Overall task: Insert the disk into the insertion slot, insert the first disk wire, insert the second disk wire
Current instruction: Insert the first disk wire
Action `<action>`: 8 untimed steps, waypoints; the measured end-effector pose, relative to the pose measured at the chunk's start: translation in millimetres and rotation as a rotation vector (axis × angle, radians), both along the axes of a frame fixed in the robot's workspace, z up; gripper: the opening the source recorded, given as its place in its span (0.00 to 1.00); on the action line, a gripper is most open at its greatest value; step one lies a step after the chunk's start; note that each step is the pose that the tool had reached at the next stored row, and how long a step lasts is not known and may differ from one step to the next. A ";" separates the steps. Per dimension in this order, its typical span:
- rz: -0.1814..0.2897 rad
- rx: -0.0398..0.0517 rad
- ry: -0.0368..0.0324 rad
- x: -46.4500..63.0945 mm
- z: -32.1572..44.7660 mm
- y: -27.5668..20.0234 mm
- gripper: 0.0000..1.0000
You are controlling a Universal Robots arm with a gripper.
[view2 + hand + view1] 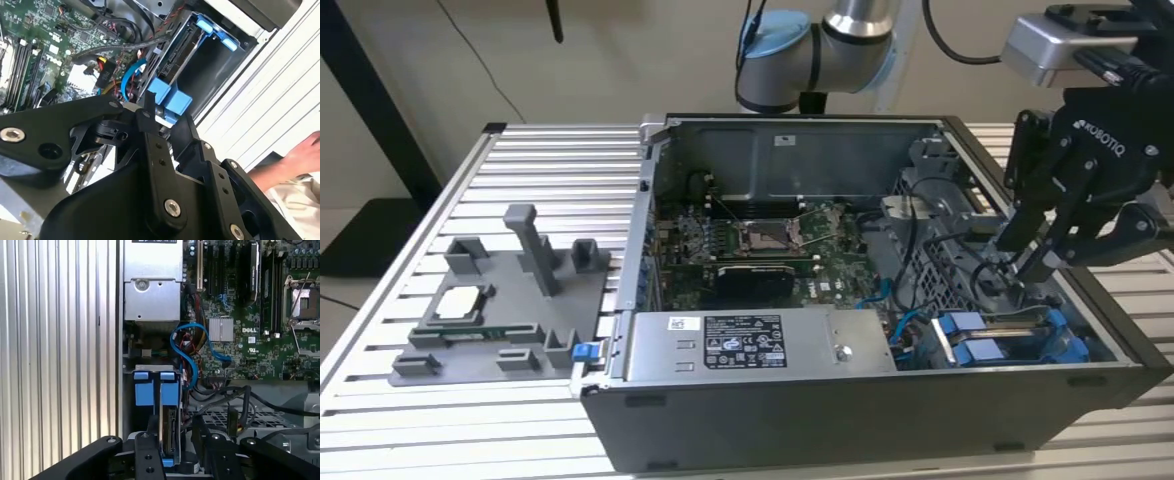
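The black gripper [170, 445] is closest in the first wrist view. It is above a corner of the open computer case [854, 420], right at the near end of the disk [168, 426]. The jaws are open, and they hold nothing.

The disk stands on its thin edge inside the insertion slot [220, 70]. Its blue frame tabs [170, 389] are at the end away from the gripper. Just past the tabs a blue cable [192, 347] curls. Behind that are the silver power box [152, 290] and the green board [260, 340].

In the exterior view the case sits on a ribbed table [534, 150]. A grey tray [507, 320] lies well off to the exterior view's left. In the second wrist view a person's hand [302, 155] is outside the case.
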State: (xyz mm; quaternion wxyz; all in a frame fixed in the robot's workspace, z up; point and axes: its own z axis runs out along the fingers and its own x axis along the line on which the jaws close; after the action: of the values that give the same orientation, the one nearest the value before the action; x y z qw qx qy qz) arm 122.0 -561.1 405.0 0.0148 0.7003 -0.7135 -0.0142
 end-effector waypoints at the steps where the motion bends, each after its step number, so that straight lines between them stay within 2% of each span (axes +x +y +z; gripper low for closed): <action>1: 0.000 0.0000 0.0000 -0.4 0.0 2.0 1.00; 3: 0.000 -0.0002 0.0000 -0.8 0.0 7.6 1.00; 8: 0.000 -0.0002 0.0000 -1.5 -1.4 28.9 1.00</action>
State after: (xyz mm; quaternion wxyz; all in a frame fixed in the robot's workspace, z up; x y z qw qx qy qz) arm 120.5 -532.1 403.6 0.0148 0.7003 -0.7136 -0.0142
